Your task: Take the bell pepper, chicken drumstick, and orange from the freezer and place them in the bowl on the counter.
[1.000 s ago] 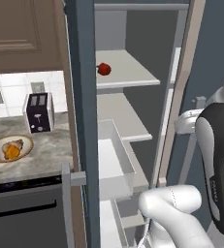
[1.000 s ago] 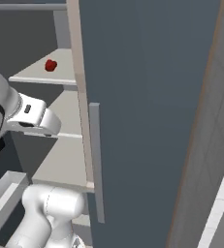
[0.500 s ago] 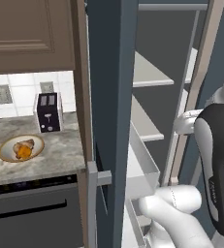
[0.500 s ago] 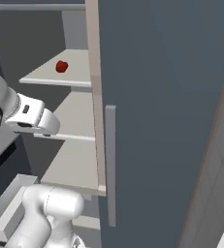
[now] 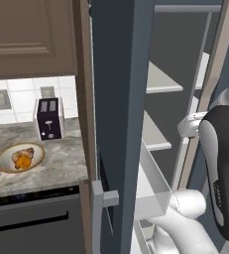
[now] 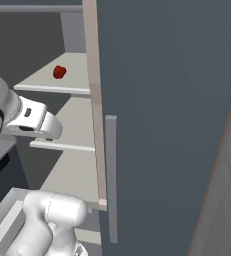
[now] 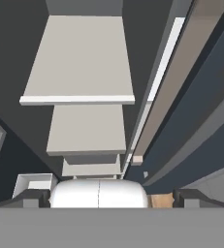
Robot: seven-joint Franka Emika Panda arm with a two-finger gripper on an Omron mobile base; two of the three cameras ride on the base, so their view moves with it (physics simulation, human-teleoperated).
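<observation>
On a pale freezer shelf (image 6: 62, 82), the red bell pepper (image 6: 59, 72) sits toward twelve o'clock, well apart from the wide-open, empty gripper (image 7: 111, 193).

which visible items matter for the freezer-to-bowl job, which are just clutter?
Job:
bell pepper, on a freezer shelf
bowl on the counter, holding the chicken drumstick and the orange

Clutter:
toaster
dishwasher
upper cabinet
</observation>
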